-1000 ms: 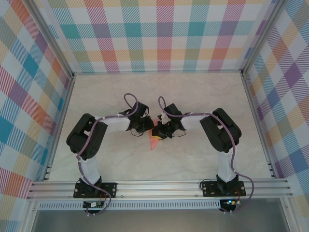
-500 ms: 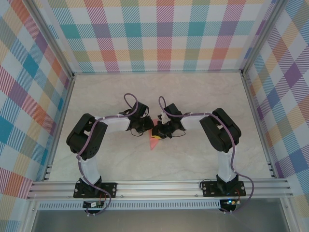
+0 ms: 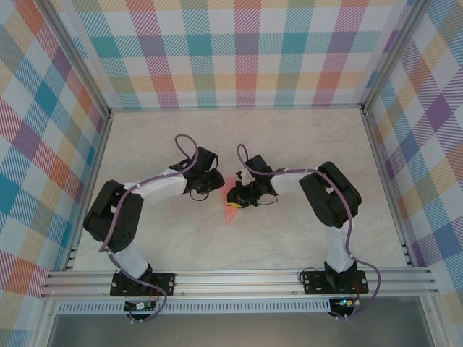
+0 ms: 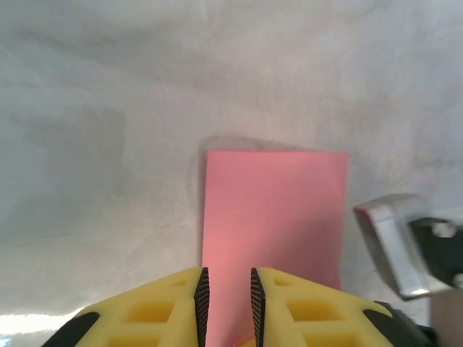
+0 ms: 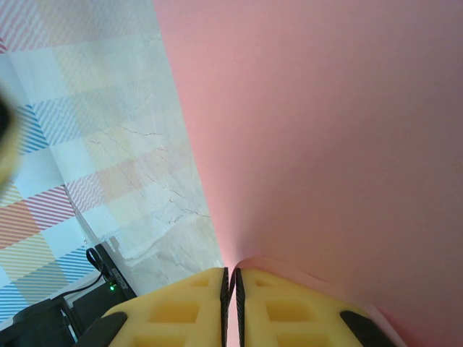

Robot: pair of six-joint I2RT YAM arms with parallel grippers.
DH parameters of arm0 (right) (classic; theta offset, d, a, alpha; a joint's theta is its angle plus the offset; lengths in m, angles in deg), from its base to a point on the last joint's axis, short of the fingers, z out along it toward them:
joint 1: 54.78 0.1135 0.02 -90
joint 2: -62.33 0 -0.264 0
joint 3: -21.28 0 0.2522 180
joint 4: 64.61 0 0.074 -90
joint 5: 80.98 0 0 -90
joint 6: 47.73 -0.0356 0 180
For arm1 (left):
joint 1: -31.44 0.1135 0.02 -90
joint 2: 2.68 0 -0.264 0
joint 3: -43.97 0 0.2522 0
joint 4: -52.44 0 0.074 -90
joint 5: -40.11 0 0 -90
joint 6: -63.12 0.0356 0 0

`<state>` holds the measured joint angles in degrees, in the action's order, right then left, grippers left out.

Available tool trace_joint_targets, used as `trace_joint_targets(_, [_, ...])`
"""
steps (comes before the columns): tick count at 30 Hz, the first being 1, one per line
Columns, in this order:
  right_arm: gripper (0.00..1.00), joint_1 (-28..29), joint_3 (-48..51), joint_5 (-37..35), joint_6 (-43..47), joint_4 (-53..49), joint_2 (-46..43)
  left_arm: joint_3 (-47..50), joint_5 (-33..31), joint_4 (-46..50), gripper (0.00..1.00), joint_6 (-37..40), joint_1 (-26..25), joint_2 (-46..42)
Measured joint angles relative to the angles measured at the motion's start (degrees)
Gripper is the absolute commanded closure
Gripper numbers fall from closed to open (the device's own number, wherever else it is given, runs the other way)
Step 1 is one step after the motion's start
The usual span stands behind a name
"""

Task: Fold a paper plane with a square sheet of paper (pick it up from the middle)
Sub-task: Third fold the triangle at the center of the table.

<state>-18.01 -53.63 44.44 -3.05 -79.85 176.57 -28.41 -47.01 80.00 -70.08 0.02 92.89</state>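
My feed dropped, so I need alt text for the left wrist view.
A pink paper strip stretches away from the camera over a pale marbled table. The yellow left pincer sits at the bottom edge, its tips slightly apart with the paper showing between them. A grey metal part pokes in at right.

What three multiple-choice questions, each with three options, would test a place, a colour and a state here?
1. Where is the paper? A at the back wall; B in the middle of the table; C on the front rail.
2. Its colour? A blue; B white; C salmon-pink.
3. The right gripper is: A shut on the paper; B wide open; C holding a cable.
Answers: 1 B, the top view shows it mid-table. 2 C, both wrist views show pink. 3 A, its jaws press together on the paper.
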Motion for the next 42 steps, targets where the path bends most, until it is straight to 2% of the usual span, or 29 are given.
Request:
trace_joint_targets(6, [0.67, 0.07, -0.55, 0.28, 0.76, 0.57, -0.07, 5.07, -2.58, 0.26, 0.74, -1.44, 0.24, -7.45])
trace_joint_targets(11, [0.65, 0.24, -0.79, 0.22, 0.83, 0.66, -0.17, 9.57, -3.02, 2.45, 0.75, -2.56, 0.24, -10.43])
trace_joint_targets(19, [0.82, 0.39, -0.61, -2.03, 1.29, 0.09, -0.15, 13.42, -0.42, 1.77, 0.79, -3.45, 0.24, -14.91])
trace_joint_targets(25, [0.83, 0.61, -0.63, -3.63, 1.27, -0.55, -0.17, 16.15, 5.70, -2.25, 0.80, -3.74, -1.07, -15.06])
trace_joint_targets(32, [0.87, 1.11, -1.07, -5.64, 1.22, -1.86, -0.33, 16.81, 10.91, -9.68, 0.83, -5.35, -6.34, -12.15])
trace_joint_targets(42, [0.87, 1.33, -2.10, -8.00, 0.59, -4.13, -0.37, 16.76, 10.99, -12.28, 0.84, -6.78, -9.77, -5.16])
